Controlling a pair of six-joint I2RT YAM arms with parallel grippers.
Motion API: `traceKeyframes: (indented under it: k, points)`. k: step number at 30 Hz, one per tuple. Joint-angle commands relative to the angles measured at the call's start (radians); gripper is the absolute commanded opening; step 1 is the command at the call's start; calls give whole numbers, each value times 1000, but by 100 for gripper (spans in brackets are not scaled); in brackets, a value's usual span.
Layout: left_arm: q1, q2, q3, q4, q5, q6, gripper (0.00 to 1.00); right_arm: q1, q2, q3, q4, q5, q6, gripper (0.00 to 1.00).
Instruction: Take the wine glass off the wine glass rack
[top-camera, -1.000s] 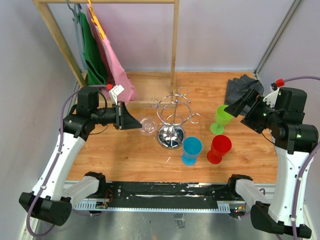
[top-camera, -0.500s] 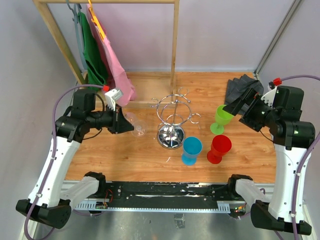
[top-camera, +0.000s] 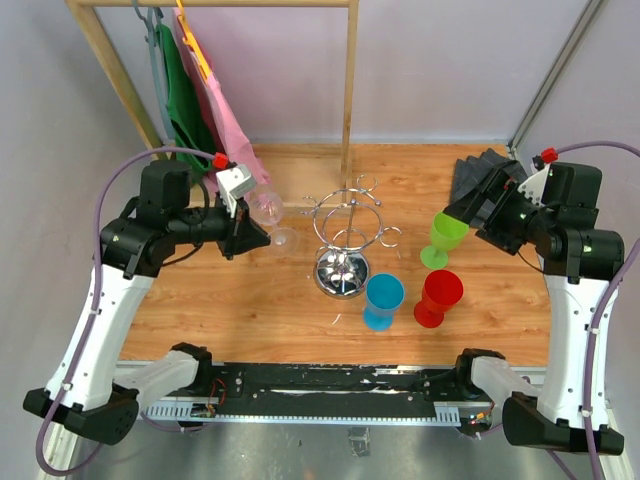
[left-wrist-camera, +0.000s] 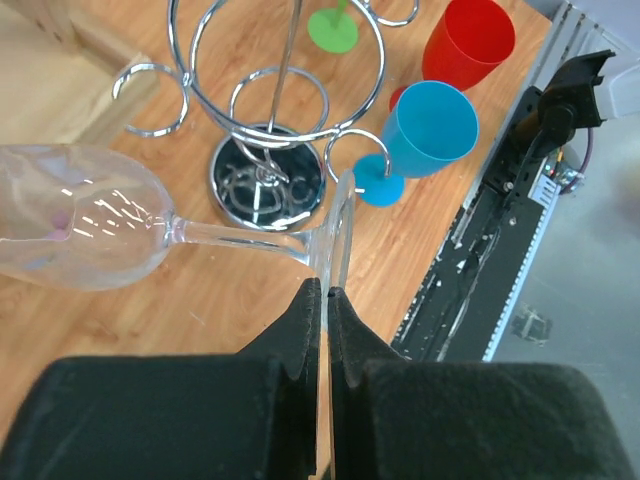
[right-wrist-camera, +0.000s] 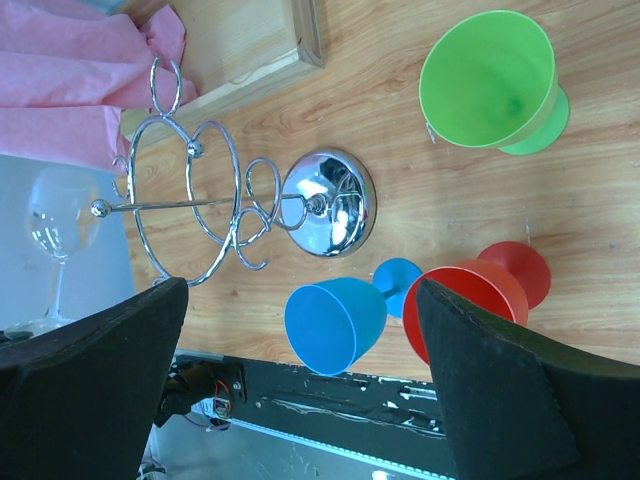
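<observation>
Wine glass: off the stand, held in the air just left of the wine glass rack, apart from its loop arms.
Left gripper: clenched on the glass's foot, the disc pinched edge-on between the fingers.
Long axis: the stem runs crosswise to the fingers and roughly level, with the bowl toward the far side and the foot nearer.
Right gripper: fingers spread and grasping nothing, hanging by the green cup on the right, well apart from the glass.
Nearer arm: the left, which alone carries the glass.
Judgement: lowering onto the bare table calls for turning the wrist until the foot faces down. The hold on that thin disc looks slight.
</observation>
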Motion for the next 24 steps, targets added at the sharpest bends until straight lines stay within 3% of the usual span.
traceKeyframes:
  k: [1, 13, 24]
  points:
    - [-42, 22, 64, 40, 10, 142, 0, -5, 1, 24, 25, -13, -14, 99]
    - [-255, 153, 214, 44, -166, 436, 0, -5, 33, 63, 35, -32, -24, 99]
    - [-380, 157, 217, 50, -322, 689, 0, -5, 227, 274, 31, -199, -97, 99]
